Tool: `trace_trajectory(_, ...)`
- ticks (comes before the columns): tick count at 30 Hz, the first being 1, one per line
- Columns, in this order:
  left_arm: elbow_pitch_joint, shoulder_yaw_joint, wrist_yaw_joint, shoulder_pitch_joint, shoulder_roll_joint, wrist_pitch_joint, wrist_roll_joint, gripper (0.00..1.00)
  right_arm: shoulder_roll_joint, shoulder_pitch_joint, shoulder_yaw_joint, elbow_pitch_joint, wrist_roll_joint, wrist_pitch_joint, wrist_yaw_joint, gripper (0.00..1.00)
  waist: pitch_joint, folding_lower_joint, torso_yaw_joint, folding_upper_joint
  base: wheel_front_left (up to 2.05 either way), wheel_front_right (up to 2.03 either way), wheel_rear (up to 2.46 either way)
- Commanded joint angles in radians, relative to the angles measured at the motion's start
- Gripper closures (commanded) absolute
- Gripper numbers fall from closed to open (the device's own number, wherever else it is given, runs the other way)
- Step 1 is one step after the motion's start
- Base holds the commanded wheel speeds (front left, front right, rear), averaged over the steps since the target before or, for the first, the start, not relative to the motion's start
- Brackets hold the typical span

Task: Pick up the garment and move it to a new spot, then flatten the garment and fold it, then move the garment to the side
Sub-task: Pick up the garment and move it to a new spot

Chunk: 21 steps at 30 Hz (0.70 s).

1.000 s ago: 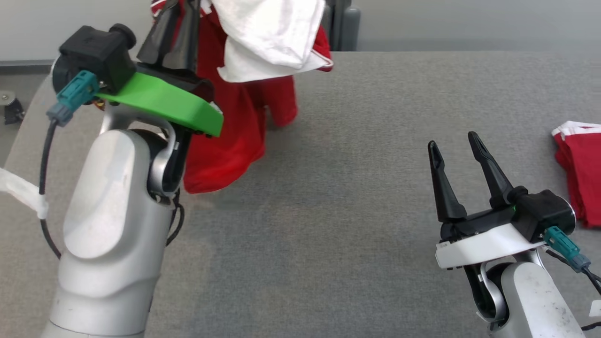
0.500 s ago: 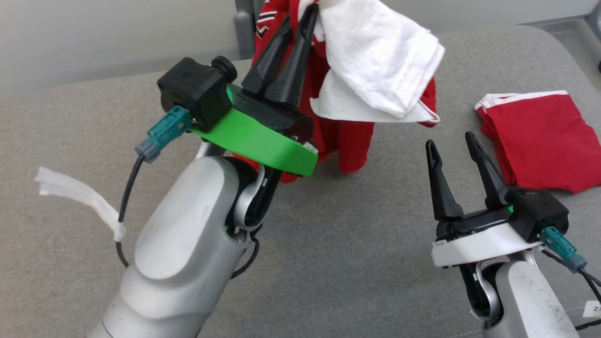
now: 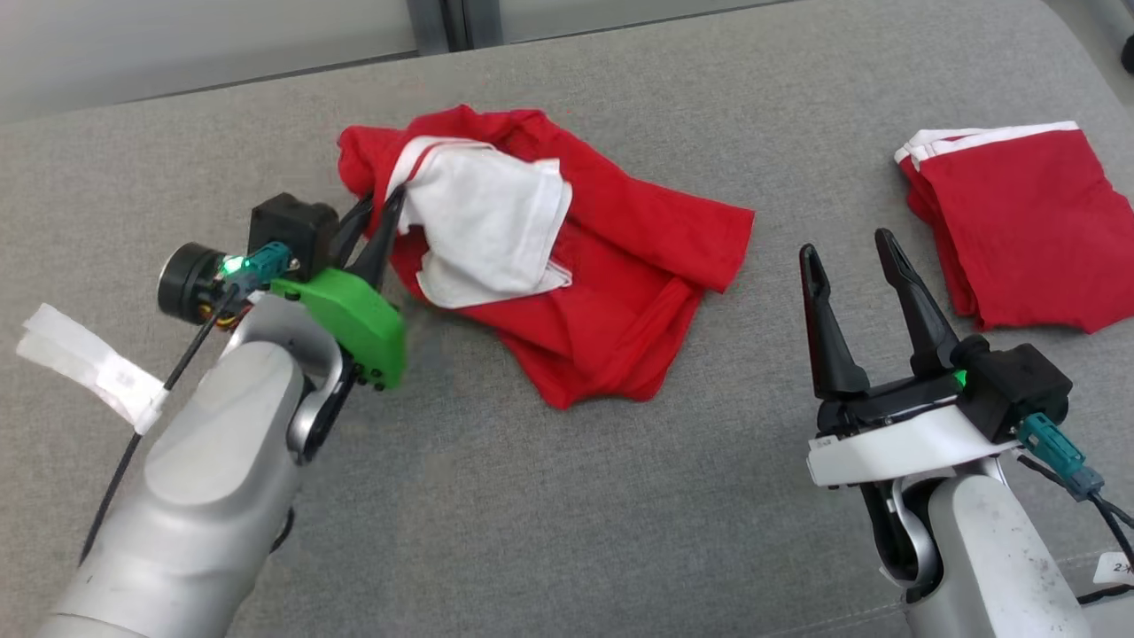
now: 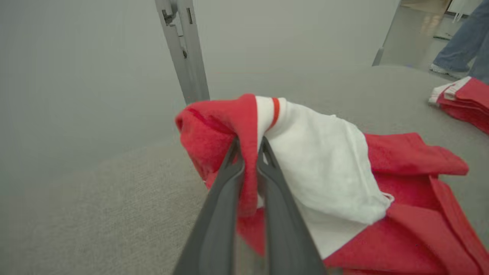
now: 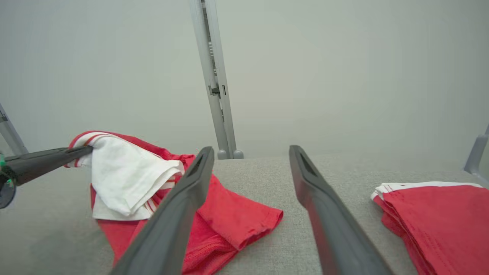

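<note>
Nearest, at 5 o'clock of the worktop point(image 3: 532, 496), the right gripper point(image 3: 846, 246) is idling, its jaws standing wide apart and holding nothing. At 9 o'clock the left gripper point(image 3: 383, 206) is lying low, its jaws clamping together on a red fold at the garment's point(image 3: 611, 266) edge.

The garment is lying crumpled at mid-worktop, at 3 o'clock of the left gripper, with a white panel folding over the red cloth. It is looking light, soft and limp, so it is likely to sag and bunch if lifted from one point. It is not fragile.

For flattening, two separated hem corners, one per gripper, are appearing the best holds. The free red corner at 3 o'clock of the heap is lying nearest the right gripper.

Farther off, at 2 o'clock, a folded stack point(image 3: 1019, 239) is resting well apart.
</note>
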Motion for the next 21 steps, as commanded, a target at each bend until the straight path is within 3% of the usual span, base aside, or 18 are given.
trace_trajectory(1,0.037,-0.009,-0.009,-0.021,0.021,0.001,0.021,1.00,0.000,-0.016,0.004,0.005,-0.003,-0.005,-0.001,0.00,0.019,0.0000,0.003,-0.0001,0.00,0.00,0.00)
trace_trajectory(4,0.135,-0.023,-0.006,-0.038,0.043,-0.011,0.044,0.96,0.000,-0.023,0.009,0.014,-0.007,-0.007,-0.001,0.00,0.025,0.0000,0.004,-0.0001,0.00,0.00,0.00)
trace_trajectory(5,0.188,-0.016,0.009,-0.046,0.042,-0.036,0.048,0.00,0.000,-0.027,0.011,0.018,-0.008,-0.008,-0.001,0.00,0.025,0.0000,0.007,-0.0001,0.00,0.00,0.00)
trace_trajectory(14,0.291,0.025,0.068,-0.072,0.001,-0.122,0.037,0.00,-0.007,-0.007,0.005,0.033,-0.021,-0.008,-0.001,0.00,-0.016,0.0000,0.061,-0.0001,0.00,0.00,0.00)
trace_trajectory(17,0.240,0.066,0.078,-0.037,-0.016,-0.134,0.018,0.00,-0.012,0.002,0.003,0.034,-0.019,-0.005,-0.001,0.00,-0.042,0.0000,0.091,-0.0001,0.00,0.00,0.00)
trace_trajectory(21,0.050,0.155,0.109,0.053,-0.026,-0.132,0.034,0.00,-0.019,0.020,-0.002,0.036,-0.016,0.001,-0.001,0.00,-0.078,0.0000,0.131,-0.0001,0.00,0.00,0.00)
